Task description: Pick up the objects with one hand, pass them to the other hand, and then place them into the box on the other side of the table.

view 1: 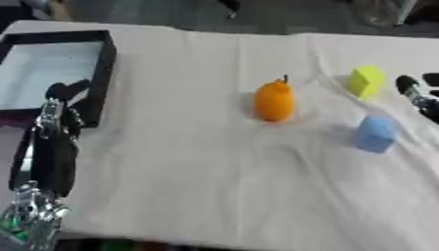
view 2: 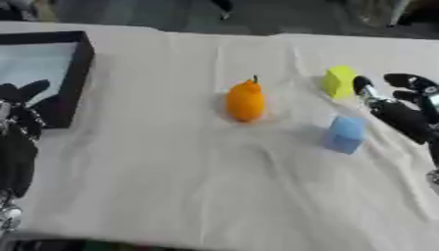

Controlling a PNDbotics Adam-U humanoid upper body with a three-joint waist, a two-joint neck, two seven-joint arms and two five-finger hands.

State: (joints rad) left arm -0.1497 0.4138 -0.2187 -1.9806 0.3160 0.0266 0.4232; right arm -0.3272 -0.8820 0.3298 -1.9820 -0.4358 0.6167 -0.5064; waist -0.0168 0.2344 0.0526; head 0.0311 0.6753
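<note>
the right hand (view 2: 396, 109), fingers relaxed and empty, hovers just beside the yellow block (view 2: 339, 81) and blue block (view 2: 346, 134), likely light, rigid, best pinched across flat faces.

No readable text, label, brand, number or sign on anything here.
</note>
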